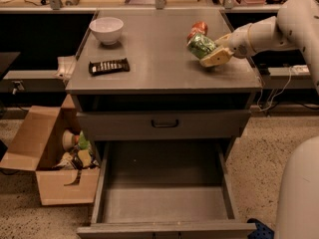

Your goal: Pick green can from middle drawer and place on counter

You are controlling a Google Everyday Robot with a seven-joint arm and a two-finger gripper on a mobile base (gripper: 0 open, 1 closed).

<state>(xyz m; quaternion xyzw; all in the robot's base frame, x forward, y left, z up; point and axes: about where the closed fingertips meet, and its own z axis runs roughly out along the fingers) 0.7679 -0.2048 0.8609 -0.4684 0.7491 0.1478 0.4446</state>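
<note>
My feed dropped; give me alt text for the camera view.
The gripper is opening around the green can, tilted, over the right side of the counter, beside an orange-red can. Below, the middle drawer stands open; a white bowl sits back left.
</note>
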